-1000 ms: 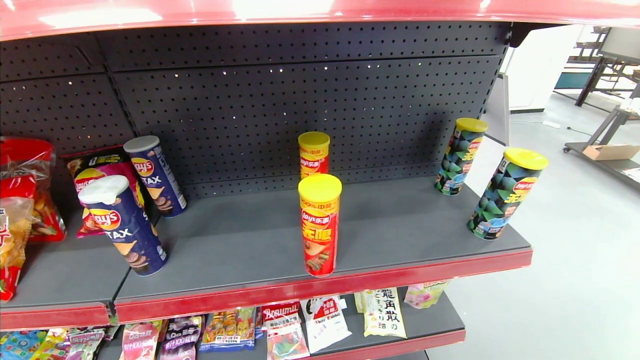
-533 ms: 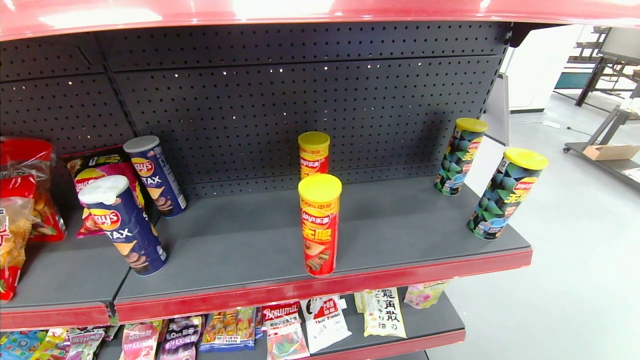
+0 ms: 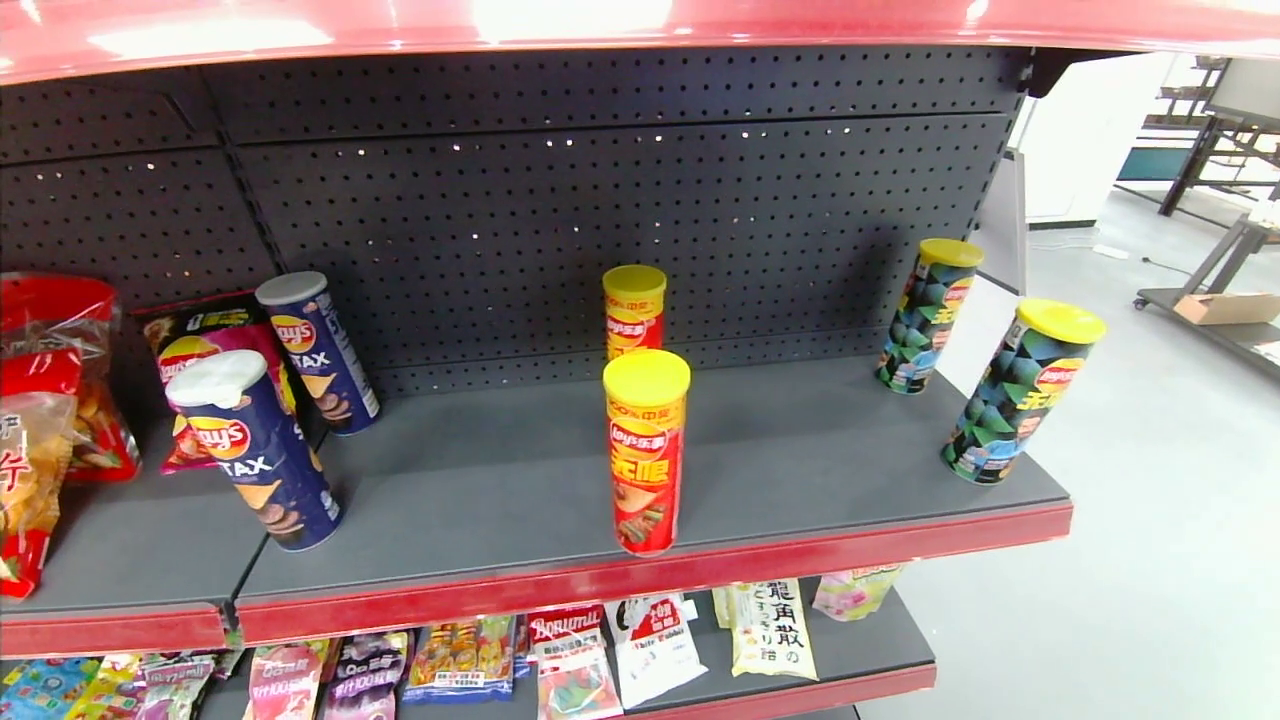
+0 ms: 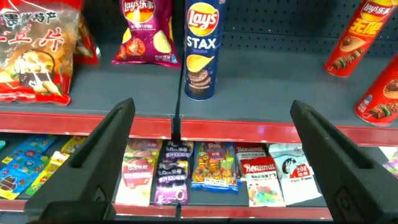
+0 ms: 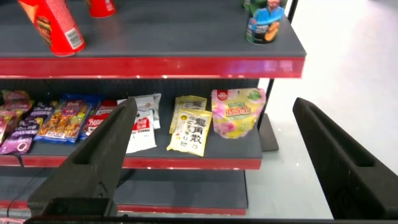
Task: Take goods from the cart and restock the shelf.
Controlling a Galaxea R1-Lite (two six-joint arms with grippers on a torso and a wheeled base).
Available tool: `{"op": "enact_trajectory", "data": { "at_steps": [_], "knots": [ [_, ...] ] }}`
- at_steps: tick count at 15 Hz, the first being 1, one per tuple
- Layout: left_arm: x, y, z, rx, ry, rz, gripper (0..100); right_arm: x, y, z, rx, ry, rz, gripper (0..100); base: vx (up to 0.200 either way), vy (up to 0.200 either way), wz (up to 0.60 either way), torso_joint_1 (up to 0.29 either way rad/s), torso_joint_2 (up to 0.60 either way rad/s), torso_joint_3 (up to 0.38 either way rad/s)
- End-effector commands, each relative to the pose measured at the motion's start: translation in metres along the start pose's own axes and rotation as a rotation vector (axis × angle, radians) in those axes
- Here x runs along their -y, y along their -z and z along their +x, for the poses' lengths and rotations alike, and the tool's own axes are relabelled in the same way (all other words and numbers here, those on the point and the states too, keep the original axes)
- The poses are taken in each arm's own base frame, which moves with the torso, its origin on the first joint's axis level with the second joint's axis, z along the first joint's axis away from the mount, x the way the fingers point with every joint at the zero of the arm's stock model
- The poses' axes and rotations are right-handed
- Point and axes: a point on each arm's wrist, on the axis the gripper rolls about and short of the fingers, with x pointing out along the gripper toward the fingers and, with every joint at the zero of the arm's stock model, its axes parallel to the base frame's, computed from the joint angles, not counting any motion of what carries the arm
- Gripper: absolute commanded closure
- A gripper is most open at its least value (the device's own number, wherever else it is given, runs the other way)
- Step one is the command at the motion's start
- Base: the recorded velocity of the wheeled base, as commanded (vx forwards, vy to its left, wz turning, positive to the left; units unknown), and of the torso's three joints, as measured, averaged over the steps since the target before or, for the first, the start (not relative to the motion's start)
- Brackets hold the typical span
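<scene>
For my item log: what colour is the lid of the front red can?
Yellow lid, on the front red can, clearest in the head view.

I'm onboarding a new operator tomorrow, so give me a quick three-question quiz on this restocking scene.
1. True or false: the left gripper is open and holds nothing.
2. How many yellow-lidded cans stand on the grey shelf? A) two B) four C) six
3. Fill in: by the robot's own sides, the two navy cans stand toward the shelf's ___ end.

Key: 1 true; 2 B; 3 left.
</scene>
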Motion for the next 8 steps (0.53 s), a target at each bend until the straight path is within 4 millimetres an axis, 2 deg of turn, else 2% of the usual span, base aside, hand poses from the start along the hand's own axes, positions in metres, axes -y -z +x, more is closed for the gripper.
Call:
{"op": "enact_trajectory", "data": {
  "at_steps": [1,5,8],
  "knots": [
    [0.0000,-0.0005,0.0003,-0.001,-0.001,0.000,0,0.0000,0.0001,0.0001,-0.002,-0.002,0.000,0,0.000,0.000,0.60,0.002,-0.01,0.007],
    [0.0000,-0.0014,-0.0002,0.005,0.000,0.001,0,0.0000,0.0001,0.0001,-0.002,-0.001,0.001,0,0.000,0.000,0.60,0.013,0.01,-0.001],
    [0.0001,-0.0012,-0.0023,0.020,0.016,-0.001,0,0.0002,-0.0005,0.0007,-0.010,-0.013,0.000,0,0.000,0.000,0.00,0.000,0.00,0.000]
  ]
}}
